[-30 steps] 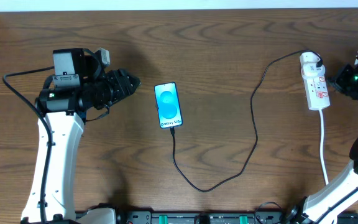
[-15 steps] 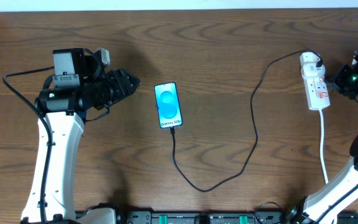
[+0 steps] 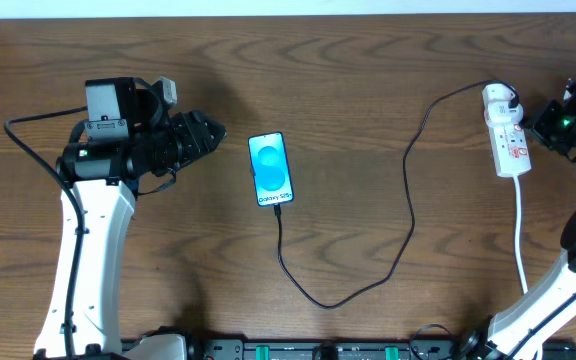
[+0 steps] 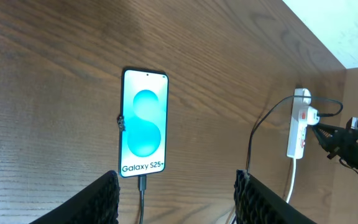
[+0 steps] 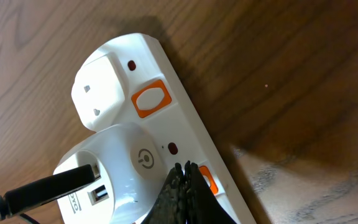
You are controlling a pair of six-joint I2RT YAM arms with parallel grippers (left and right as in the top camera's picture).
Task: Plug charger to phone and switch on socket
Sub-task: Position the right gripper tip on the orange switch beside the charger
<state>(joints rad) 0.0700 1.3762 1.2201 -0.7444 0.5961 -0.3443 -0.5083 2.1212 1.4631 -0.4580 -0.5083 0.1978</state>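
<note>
While the right hand (image 5: pixel 184 186) has its two dark fingers pressed together into one narrow point, gripping nothing, that point sits at the edge of an orange switch (image 5: pixel 209 180) on the socket (image 5: pixel 182 124). Whether the tip is touching the switch cannot be told.

Just beside the fingers, the charger's white adapter (image 5: pixel 126 168) is seated in the socket, with its black lead running out of the wrist view. Further along the strip is a second orange switch (image 5: pixel 151 99). The two small red lamps (image 5: pixel 173 148) next to the switches look dark, so the power is probably not yet on.

Seen from overhead, the socket lies at the far right of the wooden bench (image 3: pixel 368 80). The charger (image 3: pixel 408 200) loops in a long curve across the wood to the phone (image 3: pixel 271 169), which lies flat mid-bench with its blue screen lit and facing up. The small plug (image 4: pixel 143 182) meets the phone's bottom edge and appears to be pushed in.

Beside the phone, the left hand (image 4: pixel 176 196) has its fingers spread apart and holds nothing.

Plugging in looks done. Pressing the switch by the adapter is what remains.
</note>
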